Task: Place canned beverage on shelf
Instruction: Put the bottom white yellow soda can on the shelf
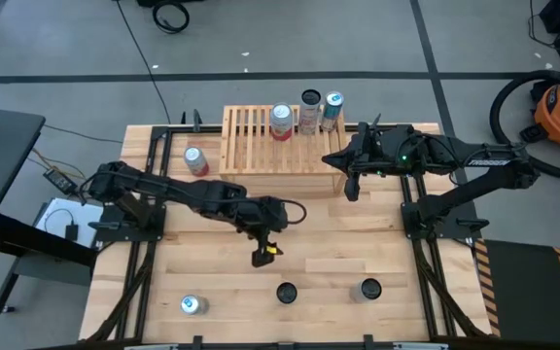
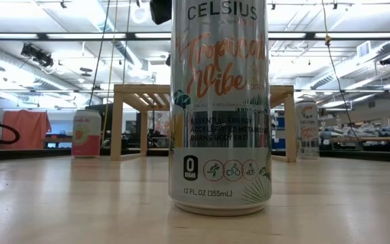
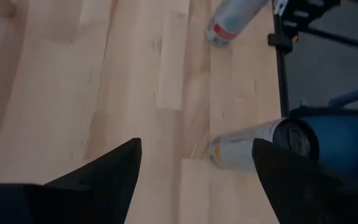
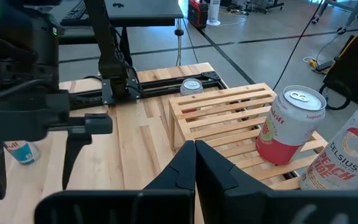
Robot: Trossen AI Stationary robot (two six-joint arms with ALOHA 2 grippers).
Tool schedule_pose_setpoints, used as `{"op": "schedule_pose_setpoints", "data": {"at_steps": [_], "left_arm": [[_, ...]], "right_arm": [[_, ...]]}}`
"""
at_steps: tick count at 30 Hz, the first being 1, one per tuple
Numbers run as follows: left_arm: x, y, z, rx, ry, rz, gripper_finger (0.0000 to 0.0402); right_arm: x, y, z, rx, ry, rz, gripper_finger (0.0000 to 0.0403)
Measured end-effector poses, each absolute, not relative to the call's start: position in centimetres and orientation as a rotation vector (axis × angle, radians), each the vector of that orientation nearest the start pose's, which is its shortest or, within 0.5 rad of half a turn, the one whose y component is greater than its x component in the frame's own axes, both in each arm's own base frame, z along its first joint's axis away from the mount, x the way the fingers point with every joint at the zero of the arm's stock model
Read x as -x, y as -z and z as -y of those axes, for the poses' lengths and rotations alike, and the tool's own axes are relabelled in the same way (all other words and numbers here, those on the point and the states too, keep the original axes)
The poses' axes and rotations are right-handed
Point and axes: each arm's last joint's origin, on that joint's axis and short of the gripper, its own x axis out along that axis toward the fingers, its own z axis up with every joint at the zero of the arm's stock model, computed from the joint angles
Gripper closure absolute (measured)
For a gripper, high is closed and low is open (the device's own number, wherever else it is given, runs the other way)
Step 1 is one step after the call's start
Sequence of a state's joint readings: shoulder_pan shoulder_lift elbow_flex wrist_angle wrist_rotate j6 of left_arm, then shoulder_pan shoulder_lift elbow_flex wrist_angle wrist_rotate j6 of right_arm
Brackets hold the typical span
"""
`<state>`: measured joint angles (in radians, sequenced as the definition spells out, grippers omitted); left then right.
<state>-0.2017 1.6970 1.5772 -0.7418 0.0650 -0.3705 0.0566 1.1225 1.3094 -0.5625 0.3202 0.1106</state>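
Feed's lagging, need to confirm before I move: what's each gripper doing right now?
Left gripper: open, holding nothing, over the table mid-front.
Right gripper: closed, empty, beside the shelf.

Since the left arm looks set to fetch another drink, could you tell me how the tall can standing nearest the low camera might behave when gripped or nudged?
The tall can is slim and high on a small base, so a sideways nudge up high would probably tip it. Once down, its round body would likely roll across the smooth table. Its glossy printed wall may slip in a light grip, and thin metal could dent if squeezed hard.
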Motion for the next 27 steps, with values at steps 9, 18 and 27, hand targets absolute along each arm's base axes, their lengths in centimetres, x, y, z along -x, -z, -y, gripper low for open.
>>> {"op": "schedule_pose_setpoints", "data": {"at_steps": [9, 18, 27], "left_arm": [[-36.3, -32.6, 7.5, 0.226, 0.128, -0.84, 0.0087], [-37.1, -33.5, 7.7, 0.244, 0.15, -0.709, 0.0088], [-38.0, -34.8, 7.8, 0.213, 0.18, -0.546, 0.0088]], "right_arm": [[-22.4, -41.1, -0.4, -0.038, 0.28, -0.355, 0.0393], [-22.4, -41.1, -0.4, -0.04, 0.281, -0.355, 0.0393], [-22.4, -41.1, -0.4, -0.038, 0.28, -0.355, 0.0393]]}}
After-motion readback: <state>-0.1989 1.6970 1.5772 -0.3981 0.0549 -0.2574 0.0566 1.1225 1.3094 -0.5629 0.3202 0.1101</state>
